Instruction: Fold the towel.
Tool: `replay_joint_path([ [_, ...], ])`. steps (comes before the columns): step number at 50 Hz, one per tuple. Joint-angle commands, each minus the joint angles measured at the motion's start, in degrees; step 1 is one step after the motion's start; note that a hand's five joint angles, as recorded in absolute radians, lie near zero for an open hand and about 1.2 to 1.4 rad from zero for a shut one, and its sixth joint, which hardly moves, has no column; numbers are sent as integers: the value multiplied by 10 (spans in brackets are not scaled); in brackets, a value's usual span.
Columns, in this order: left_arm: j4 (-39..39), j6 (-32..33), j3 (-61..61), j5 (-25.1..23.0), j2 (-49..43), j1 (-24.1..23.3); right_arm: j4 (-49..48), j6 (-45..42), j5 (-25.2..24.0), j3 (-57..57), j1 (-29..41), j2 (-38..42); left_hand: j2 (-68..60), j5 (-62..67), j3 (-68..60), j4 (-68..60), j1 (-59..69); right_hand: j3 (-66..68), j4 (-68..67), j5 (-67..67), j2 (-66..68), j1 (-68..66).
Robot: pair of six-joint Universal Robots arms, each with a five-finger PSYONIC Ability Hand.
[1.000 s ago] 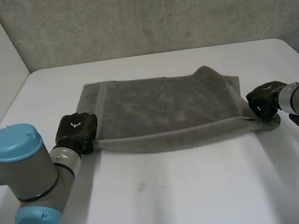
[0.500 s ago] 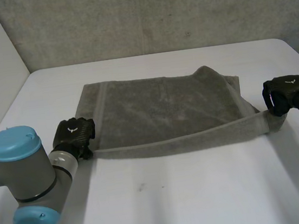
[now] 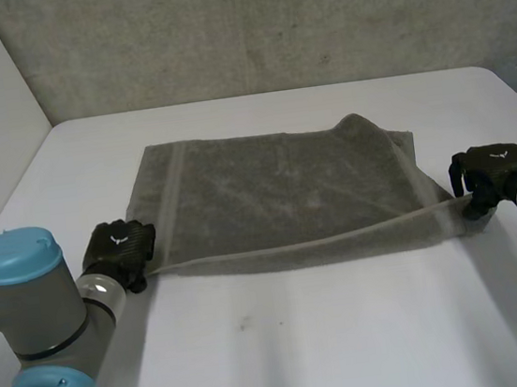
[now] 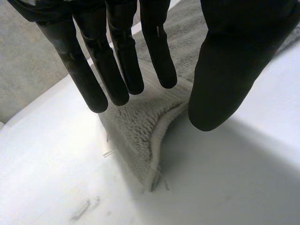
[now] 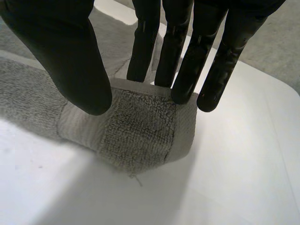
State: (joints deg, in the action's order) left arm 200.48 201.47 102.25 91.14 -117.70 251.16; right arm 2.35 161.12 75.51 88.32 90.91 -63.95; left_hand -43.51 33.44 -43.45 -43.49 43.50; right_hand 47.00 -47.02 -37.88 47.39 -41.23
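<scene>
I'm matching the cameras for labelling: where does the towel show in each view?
Head view: towel spread mid-table, near edge stretched between left hand and right hand.
Left wrist view: towel corner pinched between left hand's fingers and thumb.
Right wrist view: towel corner pinched between right hand's thumb and fingers.
Shared landmark: the white table under it.

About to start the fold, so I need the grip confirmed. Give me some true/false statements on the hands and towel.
1. The left hand pinches a near corner of the towel between fingers and thumb. True.
2. The right hand lies open on the table, clear of the towel. False: it pinches the other near corner.
3. The towel's near edge stretches between the two hands. True.
4. The towel is rolled into a tight bundle. False: it lies spread out, its far part on the table.
</scene>
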Motion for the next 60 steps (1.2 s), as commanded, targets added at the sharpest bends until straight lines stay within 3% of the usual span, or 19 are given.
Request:
replay_joint_path([
  [1,1,2,-2,0,5,0,2,-5,-12,23,1,-15,-84,85,-85,-84,84,21,-21,-12,17,-79],
  [21,3,3,-6,-2,-2,14,-27,-81,-9,26,3,32,-185,186,-185,-185,185,14,-14,-6,10,-72],
  [23,3,3,-7,-1,-2,14,-36,-98,-7,27,4,38,-224,225,-224,-224,224,69,-69,-61,66,-127],
  [24,3,3,-7,-2,-2,14,-36,-99,-7,27,4,38,-305,306,-306,-306,306,70,-70,-61,66,-128],
  [26,4,3,-7,-4,-2,14,-49,-120,-6,27,4,38,-364,365,-365,-365,364,265,-265,-257,261,-323],
  [30,3,3,-8,-21,12,18,-61,-138,-1,26,5,34,-365,366,-366,-365,365,330,-330,-321,326,-388],
  [35,2,3,-7,-33,63,21,-52,-143,3,22,1,13,-365,366,-366,-365,365,330,-330,-321,326,-388],
  [41,-4,3,-10,-34,134,18,-10,-125,-3,20,-4,-107,-365,366,-366,-365,365,330,-330,-321,326,-388],
  [45,-4,3,-6,-41,159,17,34,-95,-42,10,-15,-170,-365,366,-366,-365,365,330,-330,-321,326,-388],
  [50,-4,1,2,-53,160,21,65,-87,-90,16,-19,-166,-365,366,-366,-365,365,330,-330,-321,326,-388],
  [51,-3,1,7,-54,156,22,72,-87,-92,20,-19,-161,-365,366,-366,-365,365,36,-36,-27,32,-94],
  [52,-2,1,12,-55,145,21,72,-87,-92,20,-19,-161,-365,366,-366,-365,365,33,-33,-24,29,-91],
  [53,-2,1,12,-55,145,21,73,-86,-90,26,-20,-153,-365,366,-366,-365,365,-169,169,177,-173,111],
  [54,-2,2,15,-55,130,21,73,-86,-90,26,-20,-153,-365,366,-366,-365,365,-171,171,179,-175,113],
  [55,-2,2,16,-55,119,22,73,-85,-89,34,-21,-146,-365,366,-366,-365,365,-281,281,289,-285,223],
  [56,-2,2,16,-55,119,22,73,-85,-87,40,-18,-142,-365,366,-366,-365,365,-300,300,309,-304,242],
  [60,-2,2,16,-55,109,24,74,-77,-85,53,-14,-126,-365,366,-366,-365,365,-295,295,304,-299,237],
])
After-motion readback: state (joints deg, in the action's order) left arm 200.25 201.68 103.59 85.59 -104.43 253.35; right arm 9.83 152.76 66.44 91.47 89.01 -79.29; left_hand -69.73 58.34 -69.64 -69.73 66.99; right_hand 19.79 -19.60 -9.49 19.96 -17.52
